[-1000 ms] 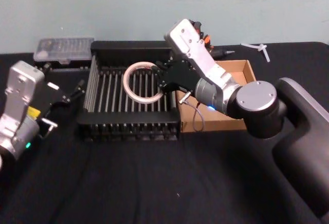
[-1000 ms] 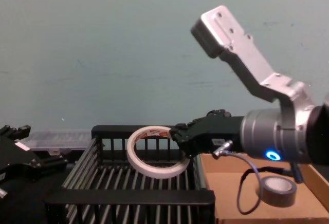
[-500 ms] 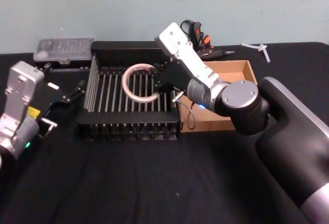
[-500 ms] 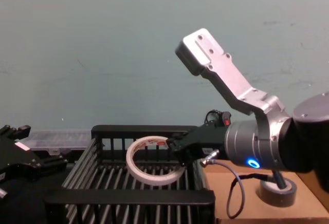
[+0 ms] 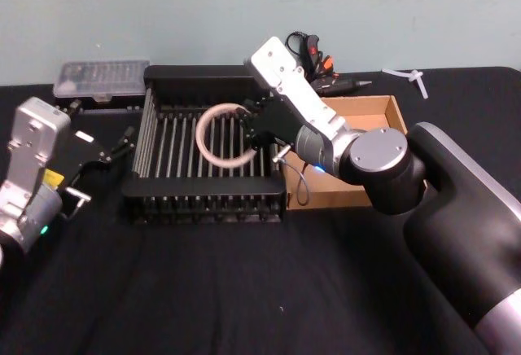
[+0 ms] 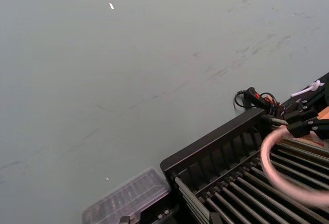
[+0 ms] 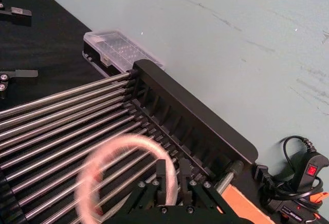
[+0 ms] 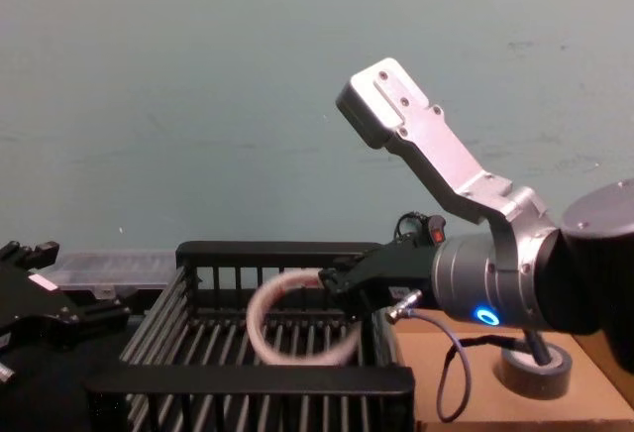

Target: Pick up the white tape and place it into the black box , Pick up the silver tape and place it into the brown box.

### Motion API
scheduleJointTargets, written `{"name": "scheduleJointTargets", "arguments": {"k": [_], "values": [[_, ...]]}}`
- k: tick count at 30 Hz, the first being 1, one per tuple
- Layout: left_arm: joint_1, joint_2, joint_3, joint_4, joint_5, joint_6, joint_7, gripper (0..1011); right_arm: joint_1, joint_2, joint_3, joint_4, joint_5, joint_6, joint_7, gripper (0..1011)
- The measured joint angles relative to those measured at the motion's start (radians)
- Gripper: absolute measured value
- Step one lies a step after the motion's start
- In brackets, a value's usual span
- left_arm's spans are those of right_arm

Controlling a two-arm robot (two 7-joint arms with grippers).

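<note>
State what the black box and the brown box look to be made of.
Black box: likely moulded plastic, matte black, with thick solid rims; the floor bars look glossier, perhaps metal rods. Brown box: looks like plain cardboard, dull tan, with thin low walls.

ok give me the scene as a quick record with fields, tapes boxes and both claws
white tape: over the black box, at the right claw's tip, blurred
right claw: over the crate's right side; grip unclear
silver tape: lying in the brown box
left claw: held still above the table left of the crate
</note>
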Motion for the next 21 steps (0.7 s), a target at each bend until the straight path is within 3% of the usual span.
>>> {"name": "scheduleJointTargets", "arguments": {"k": [21], "values": [[0.000,0.000,0.000,0.000,0.000,0.000,0.000,1001,-0.001,0.001,0.000,-0.003,0.005,0.001,0.003,788]]}}
